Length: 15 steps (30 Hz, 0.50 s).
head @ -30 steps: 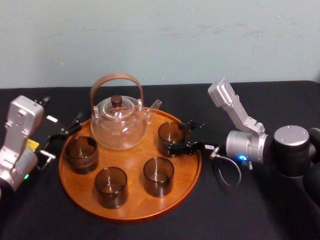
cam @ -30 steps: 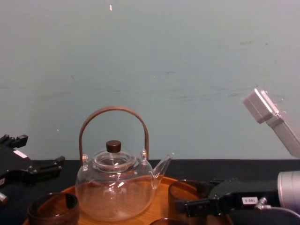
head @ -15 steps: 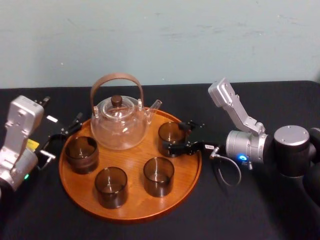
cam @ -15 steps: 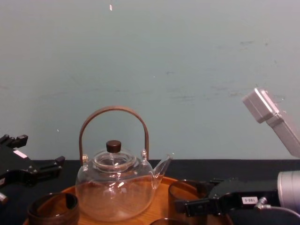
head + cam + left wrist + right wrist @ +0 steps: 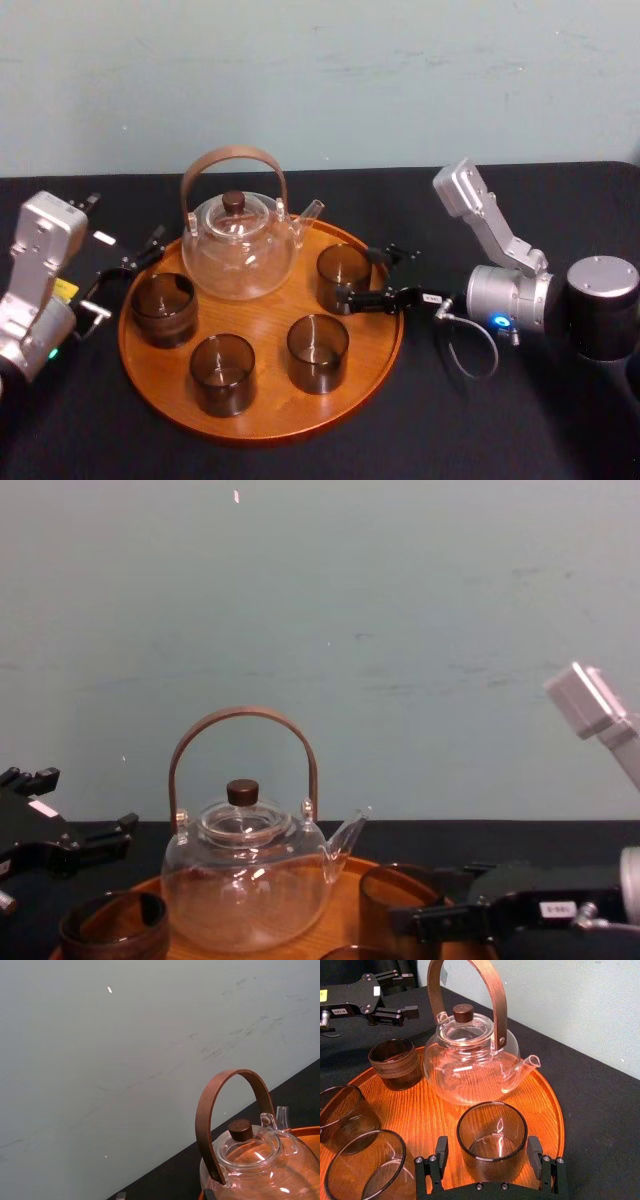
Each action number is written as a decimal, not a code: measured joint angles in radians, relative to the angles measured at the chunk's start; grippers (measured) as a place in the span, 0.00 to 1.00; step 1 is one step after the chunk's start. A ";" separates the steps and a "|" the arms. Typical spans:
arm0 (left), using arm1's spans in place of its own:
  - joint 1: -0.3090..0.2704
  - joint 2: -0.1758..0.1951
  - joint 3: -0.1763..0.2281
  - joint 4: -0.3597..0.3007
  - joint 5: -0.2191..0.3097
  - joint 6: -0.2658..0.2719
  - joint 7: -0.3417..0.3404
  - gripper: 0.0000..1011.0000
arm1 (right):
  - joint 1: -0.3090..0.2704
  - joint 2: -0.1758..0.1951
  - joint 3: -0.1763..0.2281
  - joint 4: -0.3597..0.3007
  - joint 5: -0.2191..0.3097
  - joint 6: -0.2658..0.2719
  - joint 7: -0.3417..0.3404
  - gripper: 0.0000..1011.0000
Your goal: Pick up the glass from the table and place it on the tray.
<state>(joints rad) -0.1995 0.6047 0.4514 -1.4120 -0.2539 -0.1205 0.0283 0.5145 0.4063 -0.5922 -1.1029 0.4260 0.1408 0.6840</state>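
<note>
On the black worktop, the round wooden tray carries the smoky glass near its right rim. The open right gripper straddles it without touching. The left gripper, open, is beside the tray's left rim. The glass teapot stands behind.
</note>
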 joint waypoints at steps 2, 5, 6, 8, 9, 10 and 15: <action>0.000 0.000 0.000 0.000 0.000 0.000 0.000 0.99 | -0.010 0.009 0.004 -0.014 0.003 0.004 -0.001 0.99; 0.000 0.000 0.000 0.000 0.000 0.000 0.000 0.99 | -0.029 0.028 0.011 -0.041 0.011 0.011 -0.007 0.99; 0.000 0.000 0.000 0.000 0.000 0.000 0.000 0.99 | -0.034 0.033 0.013 -0.048 0.013 0.012 -0.009 0.99; 0.000 0.000 0.000 0.000 0.000 0.000 0.000 0.99 | -0.049 0.047 0.020 -0.068 0.020 0.017 -0.015 0.99; 0.000 0.000 0.000 0.000 0.000 0.000 0.000 0.99 | -0.053 0.052 0.022 -0.074 0.022 0.018 -0.017 0.99; 0.000 0.000 0.000 0.000 0.000 0.000 0.000 0.99 | -0.058 0.056 0.024 -0.080 0.024 0.018 -0.019 0.99; 0.000 0.000 0.000 0.000 0.000 0.000 0.000 0.99 | -0.095 0.091 0.047 -0.130 0.043 0.023 -0.036 0.99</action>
<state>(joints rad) -0.1995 0.6047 0.4514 -1.4120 -0.2539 -0.1205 0.0283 0.4196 0.4972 -0.5448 -1.2334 0.4686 0.1643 0.6483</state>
